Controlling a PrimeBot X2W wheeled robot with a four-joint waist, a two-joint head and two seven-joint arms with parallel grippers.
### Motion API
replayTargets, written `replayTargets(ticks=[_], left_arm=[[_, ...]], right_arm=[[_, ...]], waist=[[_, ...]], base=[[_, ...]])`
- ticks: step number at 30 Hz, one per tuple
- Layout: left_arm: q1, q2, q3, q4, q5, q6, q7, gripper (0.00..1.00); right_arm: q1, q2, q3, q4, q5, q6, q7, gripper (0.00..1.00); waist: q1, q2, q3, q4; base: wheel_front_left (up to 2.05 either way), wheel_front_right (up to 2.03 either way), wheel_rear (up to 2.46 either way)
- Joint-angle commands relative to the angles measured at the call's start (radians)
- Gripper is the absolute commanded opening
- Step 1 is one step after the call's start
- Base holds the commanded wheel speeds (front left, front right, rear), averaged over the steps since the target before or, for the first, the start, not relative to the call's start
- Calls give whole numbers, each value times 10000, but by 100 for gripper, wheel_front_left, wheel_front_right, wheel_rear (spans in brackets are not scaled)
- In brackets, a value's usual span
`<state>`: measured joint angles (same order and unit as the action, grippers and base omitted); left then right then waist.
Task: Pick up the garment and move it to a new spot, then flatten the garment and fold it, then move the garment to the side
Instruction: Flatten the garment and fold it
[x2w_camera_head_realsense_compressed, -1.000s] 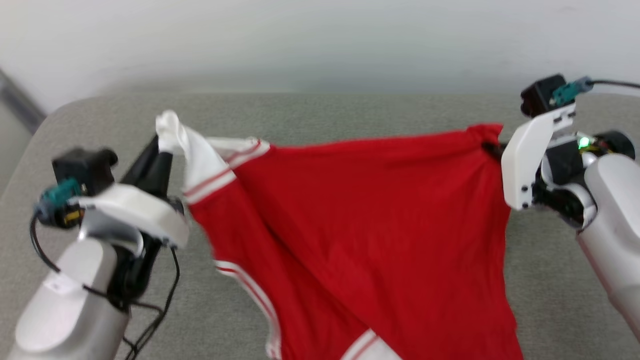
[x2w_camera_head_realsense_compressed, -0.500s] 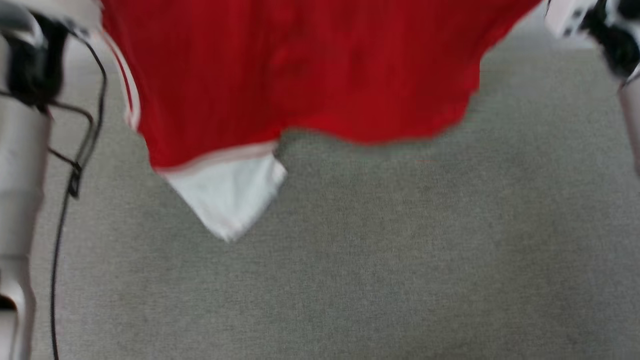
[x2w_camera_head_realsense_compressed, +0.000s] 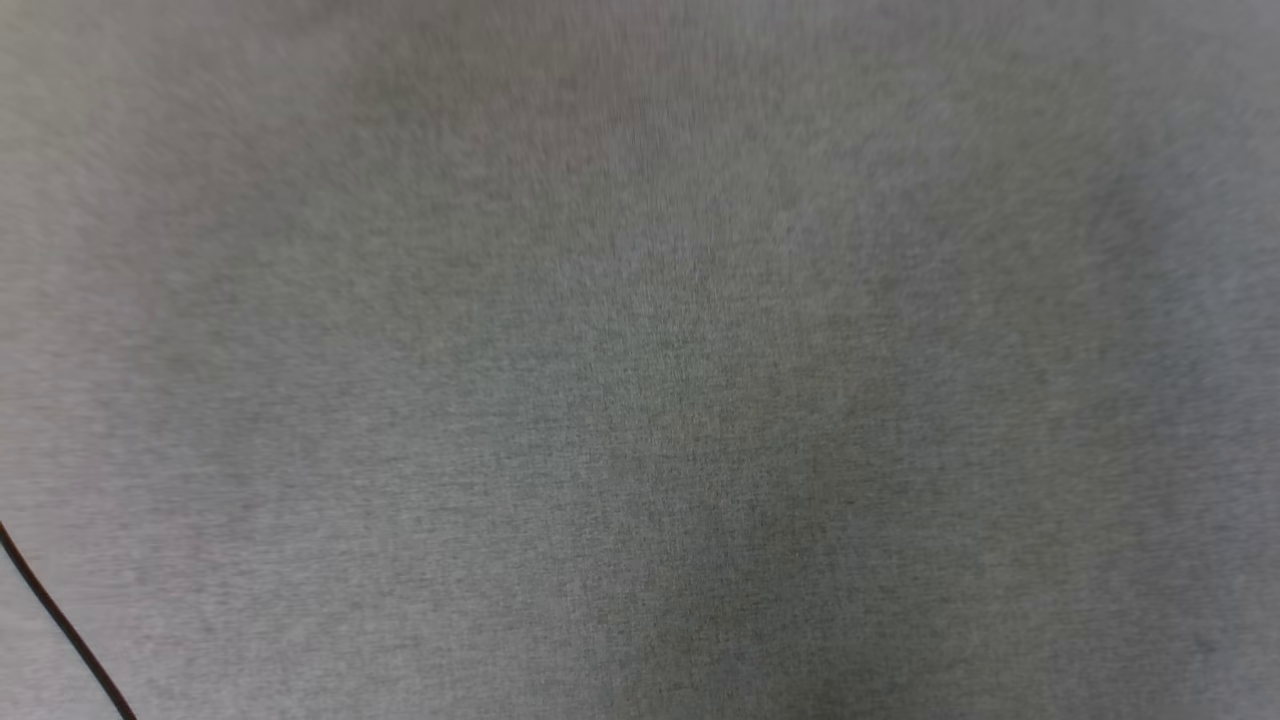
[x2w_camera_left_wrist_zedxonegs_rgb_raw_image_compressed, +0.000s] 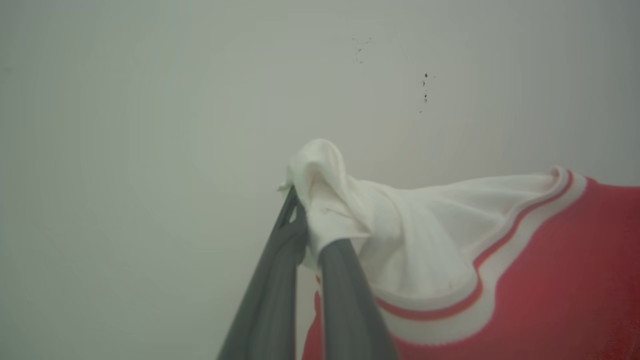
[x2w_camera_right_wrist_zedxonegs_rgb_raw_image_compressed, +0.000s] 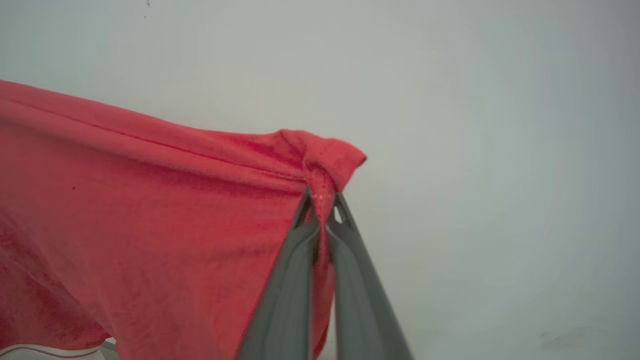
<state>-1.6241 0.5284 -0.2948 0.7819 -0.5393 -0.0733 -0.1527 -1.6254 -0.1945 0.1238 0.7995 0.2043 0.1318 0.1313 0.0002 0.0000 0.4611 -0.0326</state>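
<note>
Swinging downward since half a second ago, the head camera is now showing a grey fabric surface (x2w_camera_head_realsense_compressed: 640, 360) and a black cable (x2w_camera_head_realsense_compressed: 60, 620). Against the pale wall (x2w_camera_left_wrist_zedxonegs_rgb_raw_image_compressed: 125, 125), the left gripper (x2w_camera_left_wrist_zedxonegs_rgb_raw_image_compressed: 309, 222) is pinching the garment (x2w_camera_left_wrist_zedxonegs_rgb_raw_image_compressed: 550, 280) by its white sleeve, while the right gripper (x2w_camera_right_wrist_zedxonegs_rgb_raw_image_compressed: 322, 202) is clamping a bunched red corner.

Plain indoor room: grey fabric-covered surface (x2w_camera_head_realsense_compressed: 640, 360), bare pale wall (x2w_camera_left_wrist_zedxonegs_rgb_raw_image_compressed: 150, 100) with small marks.
</note>
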Motion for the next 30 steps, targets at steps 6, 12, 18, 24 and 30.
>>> replayTargets(ticks=[6,12,18,24,30], left_arm=[[-642,-2,19,1029,-180,-252,-324,0],[-29,-233,-71,1907,-658,-487,-520,0],[1373,-622,-334,2242,-1511,-566,-530,0],[4023,-765,-1040,1499,-2489,-562,-742,0],[6484,-574,-1373,978,-3047,-561,-958,0]], right_arm=[[-672,401,-173,650,-429,-21,-217,0],[-353,554,9,1364,-399,-19,-499,0],[896,441,768,1921,-84,-19,-618,0],[3246,145,1663,2038,850,-19,-831,0],[5407,-216,2267,1681,1814,-19,-925,0]], waist=[[-2,0,1837,-2],[-2,0,2051,171],[-2,0,1630,375],[-2,0,442,569],[-2,0,-763,598]], base=[[0,0,0],[0,0,0],[0,0,0],[0,0,0],[0,0,0]])
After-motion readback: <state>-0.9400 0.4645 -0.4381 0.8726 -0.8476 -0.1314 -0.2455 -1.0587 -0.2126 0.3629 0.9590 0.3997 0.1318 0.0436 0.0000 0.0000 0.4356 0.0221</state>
